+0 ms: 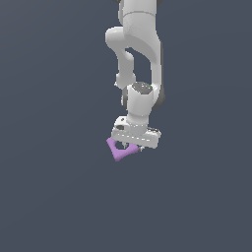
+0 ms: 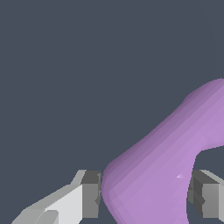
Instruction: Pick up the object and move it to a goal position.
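The object is a light-purple flat block with rounded corners, poking out below the white hand of my arm in the exterior view. In the wrist view the object fills the space between my two grey fingers, and both pads press against its sides. My gripper is shut on it. In the exterior view my gripper is mostly hidden behind the hand, and the block's hole is only partly seen.
A plain dark grey surface lies all around. The white arm comes down from the top of the exterior view.
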Available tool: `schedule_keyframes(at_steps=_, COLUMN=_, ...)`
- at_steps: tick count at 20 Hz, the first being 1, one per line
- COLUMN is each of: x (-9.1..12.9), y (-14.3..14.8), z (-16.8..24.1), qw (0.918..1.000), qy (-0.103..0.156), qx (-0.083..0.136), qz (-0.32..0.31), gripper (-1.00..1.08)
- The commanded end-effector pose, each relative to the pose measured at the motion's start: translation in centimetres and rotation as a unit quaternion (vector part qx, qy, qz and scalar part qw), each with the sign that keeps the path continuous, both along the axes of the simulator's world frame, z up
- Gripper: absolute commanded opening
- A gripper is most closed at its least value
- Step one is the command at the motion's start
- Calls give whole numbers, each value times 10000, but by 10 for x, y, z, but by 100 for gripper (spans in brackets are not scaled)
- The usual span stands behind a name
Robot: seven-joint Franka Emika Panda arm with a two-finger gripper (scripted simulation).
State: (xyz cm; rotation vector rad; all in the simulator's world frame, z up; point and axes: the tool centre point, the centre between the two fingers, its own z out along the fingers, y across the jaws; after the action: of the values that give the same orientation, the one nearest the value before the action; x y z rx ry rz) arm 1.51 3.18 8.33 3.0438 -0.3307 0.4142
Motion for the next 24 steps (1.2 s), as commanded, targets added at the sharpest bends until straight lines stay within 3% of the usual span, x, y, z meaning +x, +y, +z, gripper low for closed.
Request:
schedule_keyframes(at_steps=1, x=-13, y=20, z=15, qw=10000, qy=-5, qx=6, qz=3, gripper=-100)
schedule_keyframes(at_steps=13, x=-65, y=98, z=77, qw=10000, qy=-5, qx=-1, qz=3, gripper=-100)
schedule_keyframes(at_steps=24, x=-83, y=129, z=100, qw=10000, qy=-5, qx=-13, qz=9, gripper=-100)
